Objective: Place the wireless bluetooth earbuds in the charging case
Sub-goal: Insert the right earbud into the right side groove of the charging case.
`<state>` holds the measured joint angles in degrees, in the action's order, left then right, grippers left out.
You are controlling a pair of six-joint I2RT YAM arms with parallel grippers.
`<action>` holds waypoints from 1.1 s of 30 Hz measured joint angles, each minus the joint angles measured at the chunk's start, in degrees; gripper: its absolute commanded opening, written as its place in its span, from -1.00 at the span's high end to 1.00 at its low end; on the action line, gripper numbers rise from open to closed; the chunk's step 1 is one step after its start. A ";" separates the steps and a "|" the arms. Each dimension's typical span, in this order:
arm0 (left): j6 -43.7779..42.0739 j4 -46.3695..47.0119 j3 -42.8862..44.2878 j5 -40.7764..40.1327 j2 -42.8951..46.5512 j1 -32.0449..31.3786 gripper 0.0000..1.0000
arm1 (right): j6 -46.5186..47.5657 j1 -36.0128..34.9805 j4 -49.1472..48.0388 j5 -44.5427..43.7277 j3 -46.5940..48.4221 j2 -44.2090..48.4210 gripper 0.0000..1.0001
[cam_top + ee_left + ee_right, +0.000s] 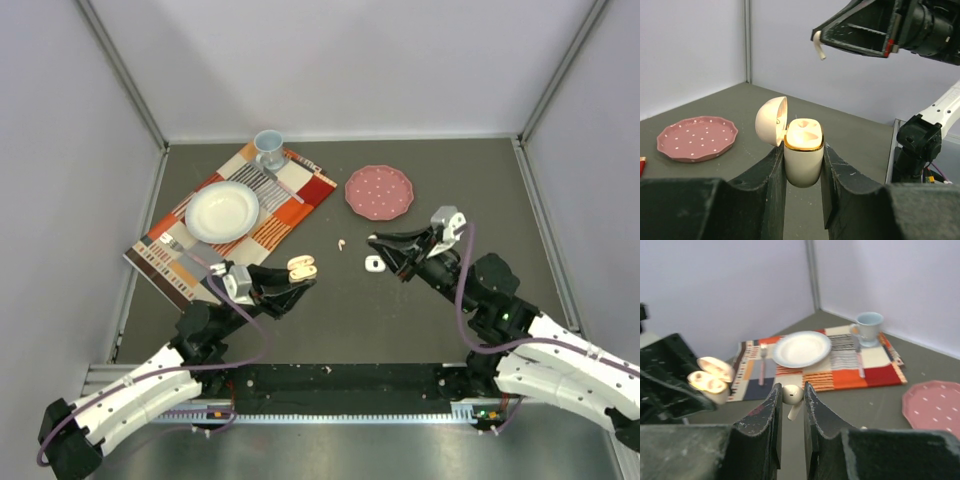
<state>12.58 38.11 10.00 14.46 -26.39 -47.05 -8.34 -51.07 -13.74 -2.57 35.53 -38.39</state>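
Observation:
My left gripper [300, 272] is shut on the base of a cream charging case [303, 266] with a gold rim, held above the table. In the left wrist view the case [803, 155] stands upright between the jaws of the left gripper [802, 152], its lid [771, 121] flipped open to the left. My right gripper [372, 240] is shut on a white stemmed earbud [792, 396], stem hanging down, seen between the jaws of the right gripper [791, 391]. That earbud [818, 45] hangs up and to the right of the case. Another earbud [342, 243] lies on the table between the grippers.
A small white square case [373, 264] lies on the table under the right gripper. A pink dotted plate [379, 192] sits at the back. At back left, a patterned placemat [300, 205] carries a white plate [222, 211], a pale blue cup [268, 150] and cutlery. Walls close three sides.

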 measured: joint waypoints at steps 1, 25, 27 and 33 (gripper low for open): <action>0.00 0.33 -0.07 -0.04 0.00 0.00 1.00 | 0.46 -2.27 -1.05 -1.11 0.00 -0.02 1.00; -1.60 4.57 -2.29 -1.66 -0.85 0.00 1.00 | 19.78 -33.33 -29.00 -32.61 0.96 -21.14 1.00; -2.08 4.87 -2.62 -1.66 -0.85 0.00 1.00 | 19.91 -33.33 -30.25 -32.81 1.38 -21.68 1.00; -4.00 6.40 -3.87 -1.46 -0.57 -0.33 1.00 | 19.82 -33.51 -32.13 -32.70 2.27 -22.16 1.00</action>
<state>8.58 44.51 6.13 12.99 -26.96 -47.37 11.49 -84.58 -45.87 -35.27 37.80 -60.55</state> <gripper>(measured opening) 0.329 0.163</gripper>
